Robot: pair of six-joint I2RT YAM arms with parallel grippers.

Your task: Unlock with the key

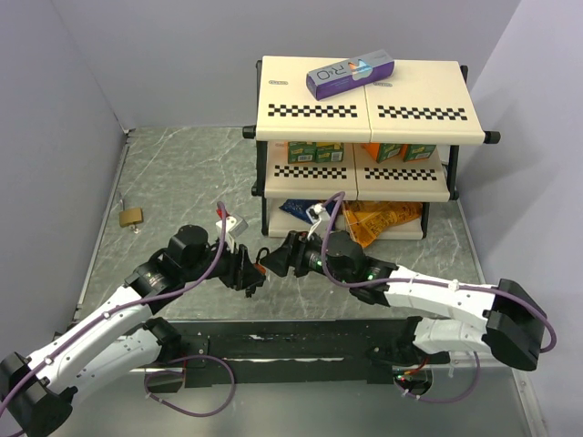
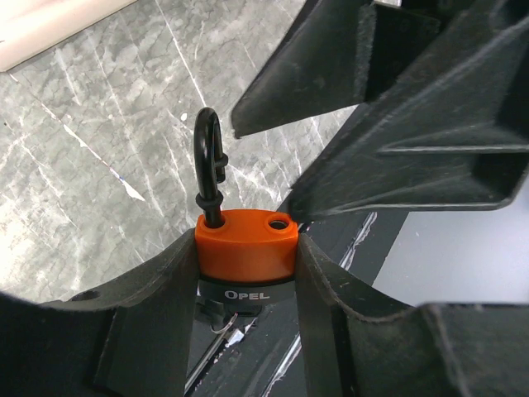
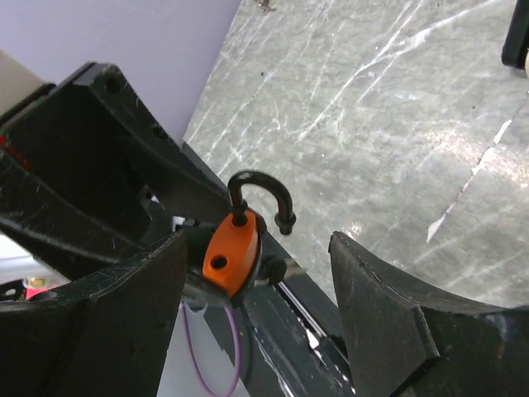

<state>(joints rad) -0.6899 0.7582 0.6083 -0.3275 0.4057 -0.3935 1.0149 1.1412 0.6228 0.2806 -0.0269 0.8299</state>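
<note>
Orange plastic over a black base: that small padlock [image 2: 246, 244] is pinched in my left gripper [image 2: 246, 263], one finger pressed on each side. I hold it above the near part of the grey marbled tabletop [image 2: 91, 141]. Its black steel shackle [image 3: 260, 186] stands raised, one leg seated and the other clear of its hole, so I judge the lock already sprung. The tiny silver key [image 2: 216, 308] seems to sit in the lock's underside. Only a small black head and a bit of wire show there, too small to be sure. My right gripper [image 3: 256, 248] is spread wide, facing the lock from the right and touching nothing. To finish well, I should squeeze firmly with the left, and bring the right to the raised shackle.
</note>
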